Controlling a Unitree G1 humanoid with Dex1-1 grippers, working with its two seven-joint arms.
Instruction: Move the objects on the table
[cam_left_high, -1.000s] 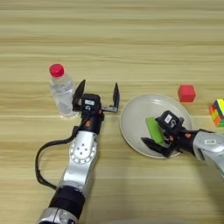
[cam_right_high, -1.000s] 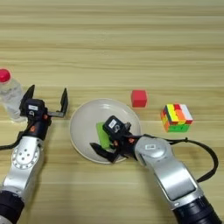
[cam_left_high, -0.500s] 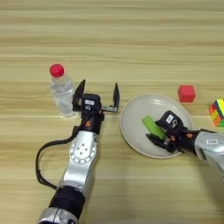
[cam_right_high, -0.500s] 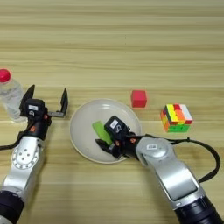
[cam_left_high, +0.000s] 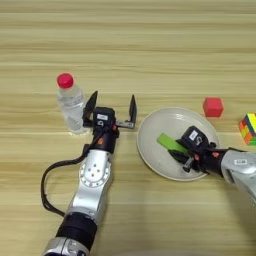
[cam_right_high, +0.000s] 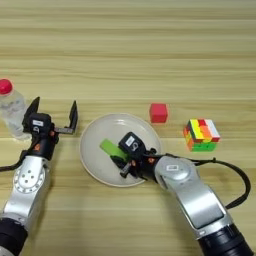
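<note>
Right hand (cam_right_high: 121, 162) touches green block (cam_right_high: 111, 148).

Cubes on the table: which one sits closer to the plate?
The small red cube, just off the plate's far right rim. The multicoloured cube lies further out to the right, well clear of the rim.

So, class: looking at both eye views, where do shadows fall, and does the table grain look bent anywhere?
Left eye view: the left gripper throws a soft shadow on the table; the plate has a faint dark rim shadow. Right eye view: the red cube and the coloured cube cast short soft shadows; the grain lines bow slightly towards the edges.
</note>
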